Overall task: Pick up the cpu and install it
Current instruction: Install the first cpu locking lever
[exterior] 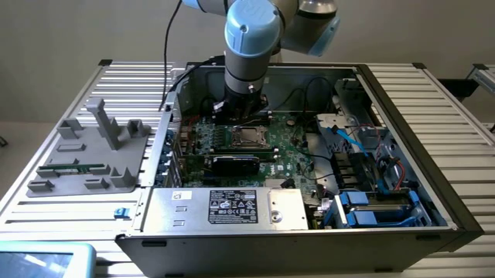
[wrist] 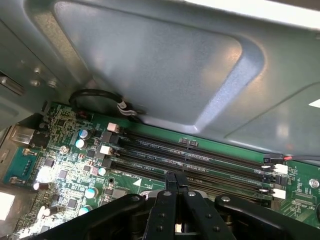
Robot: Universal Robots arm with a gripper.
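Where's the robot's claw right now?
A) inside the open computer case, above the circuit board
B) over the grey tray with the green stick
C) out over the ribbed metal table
A: the gripper sits inside the computer case, close above the green motherboard by the memory slots.

The arm (exterior: 251, 29) is showing pale blue caps over grey joints. The tool (wrist: 175, 177) is presenting matte black. The motherboard (wrist: 65, 165) is displaying green with white lettering. The bench (exterior: 433, 98) is showing ribbed silver slats. The drive carriers (exterior: 363, 211) are showing bright blue, and the label (exterior: 232, 207) is showing black.
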